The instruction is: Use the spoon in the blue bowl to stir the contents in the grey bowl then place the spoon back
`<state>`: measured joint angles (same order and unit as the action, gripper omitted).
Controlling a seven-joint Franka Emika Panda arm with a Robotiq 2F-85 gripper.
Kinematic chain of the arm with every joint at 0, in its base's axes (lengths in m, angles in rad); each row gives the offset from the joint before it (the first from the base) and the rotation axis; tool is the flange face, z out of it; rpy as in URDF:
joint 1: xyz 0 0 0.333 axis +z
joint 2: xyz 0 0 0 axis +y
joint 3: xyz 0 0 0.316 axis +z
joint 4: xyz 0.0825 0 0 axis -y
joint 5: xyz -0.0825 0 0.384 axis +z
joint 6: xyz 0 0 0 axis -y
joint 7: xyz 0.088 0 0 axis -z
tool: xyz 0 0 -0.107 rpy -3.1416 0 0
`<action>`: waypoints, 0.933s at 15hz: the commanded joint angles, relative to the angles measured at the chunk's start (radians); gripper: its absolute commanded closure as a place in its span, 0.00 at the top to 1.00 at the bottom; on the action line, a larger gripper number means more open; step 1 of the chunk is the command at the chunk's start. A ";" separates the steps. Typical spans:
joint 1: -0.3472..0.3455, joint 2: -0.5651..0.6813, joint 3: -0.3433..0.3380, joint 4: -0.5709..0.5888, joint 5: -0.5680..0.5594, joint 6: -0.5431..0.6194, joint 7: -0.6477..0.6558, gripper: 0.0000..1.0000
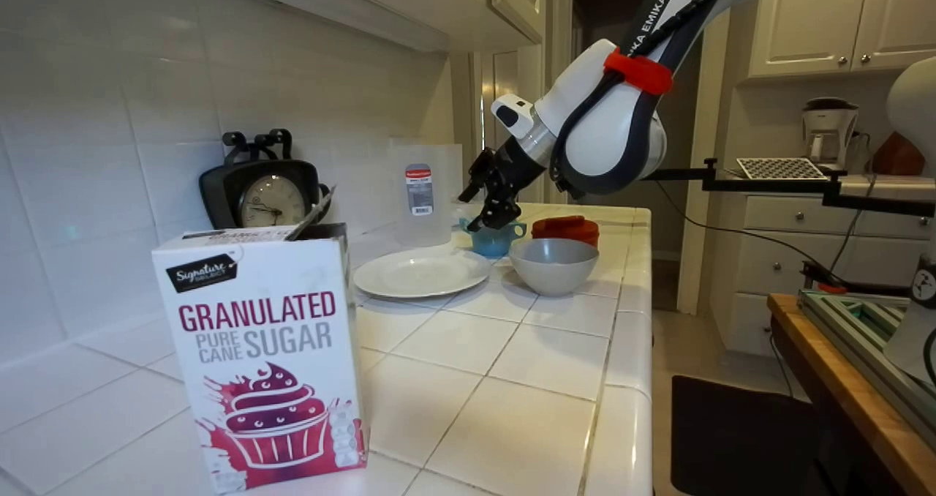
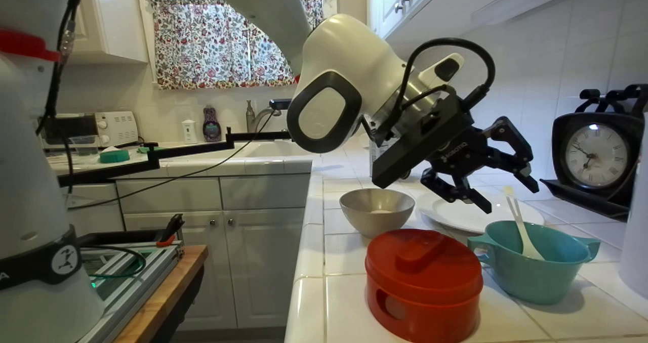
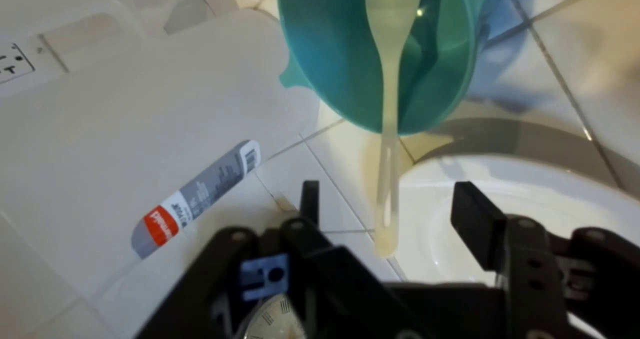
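Clear below the wide-spread gripper (image 3: pixel 386 199), the blue bowl (image 2: pixel 536 278) holds a spoon (image 3: pixel 390 104); the grey bowl (image 2: pixel 372 222), possibly something pale.

Box (image 1: pixel 259 361) reads "GRANULATED PURE CANE SUGAR", tool (image 2: pixel 510 197) "ROBOTIQ", arm (image 1: pixel 610 130) "EMIKA".

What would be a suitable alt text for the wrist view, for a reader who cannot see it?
The open tool frames, without gripping, the handle of a pale spoon that rests in the blue bowl at the top. A white plate lies at lower right and a pale labelled container at left.
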<state>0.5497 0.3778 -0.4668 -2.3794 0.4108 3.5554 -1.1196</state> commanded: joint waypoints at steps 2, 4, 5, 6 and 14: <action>0.035 0.096 -0.032 0.050 0.037 0.163 0.003 0.67; 0.043 0.111 -0.041 0.065 0.041 0.165 0.004 0.61; 0.046 0.118 -0.042 0.072 0.042 0.168 0.006 0.48; 0.049 0.126 -0.044 0.078 0.043 0.171 0.007 0.44; 0.093 0.147 -0.077 0.092 0.066 0.172 0.007 0.00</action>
<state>0.6134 0.4700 -0.5234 -2.2918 0.4397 3.5612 -1.1186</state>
